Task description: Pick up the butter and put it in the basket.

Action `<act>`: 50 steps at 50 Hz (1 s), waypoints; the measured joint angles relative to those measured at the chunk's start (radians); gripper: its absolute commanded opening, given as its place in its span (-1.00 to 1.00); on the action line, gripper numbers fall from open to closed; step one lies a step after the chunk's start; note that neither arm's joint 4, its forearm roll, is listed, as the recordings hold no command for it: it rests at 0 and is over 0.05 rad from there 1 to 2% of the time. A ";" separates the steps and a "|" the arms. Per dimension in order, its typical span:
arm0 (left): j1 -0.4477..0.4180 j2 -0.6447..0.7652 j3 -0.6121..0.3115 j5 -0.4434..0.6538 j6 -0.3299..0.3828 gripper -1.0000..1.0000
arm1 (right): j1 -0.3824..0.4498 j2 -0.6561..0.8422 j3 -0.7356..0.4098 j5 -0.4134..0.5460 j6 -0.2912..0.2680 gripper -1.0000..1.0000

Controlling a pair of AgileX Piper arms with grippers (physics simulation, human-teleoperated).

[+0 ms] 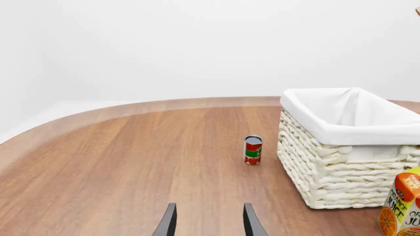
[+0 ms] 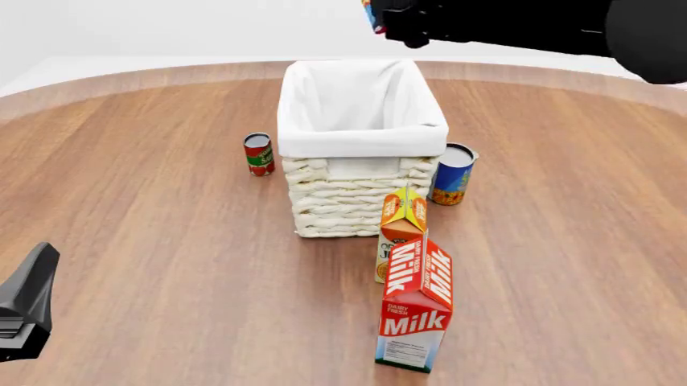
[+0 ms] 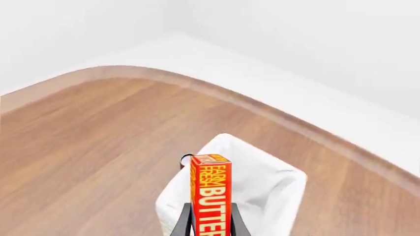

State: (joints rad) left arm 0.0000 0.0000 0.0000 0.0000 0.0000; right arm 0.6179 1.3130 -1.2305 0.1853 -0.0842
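Note:
In the right wrist view the butter, a red-orange box with white "BUTTER" lettering, stands on end between my right gripper's fingers. The gripper is shut on it and holds it high above the far end of the basket. The basket is cream wicker with a white liner and stands mid-table. In the front view my right gripper is at the top edge, above the basket's far rim. My left gripper is open and empty, low over the table near its front left. The basket is ahead of it to the right.
A small red can stands left of the basket and a blue can right of it. An orange juice carton and a Milk carton stand in front of the basket. The left arm sits at the front left edge.

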 measured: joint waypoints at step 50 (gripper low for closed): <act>0.000 0.000 0.000 0.000 0.000 1.00 | -0.073 0.355 -0.105 -0.053 -0.038 -1.00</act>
State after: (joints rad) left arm 0.0000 0.0000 0.0000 0.0000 0.0000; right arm 0.5449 1.6683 -1.3358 0.1326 -0.1221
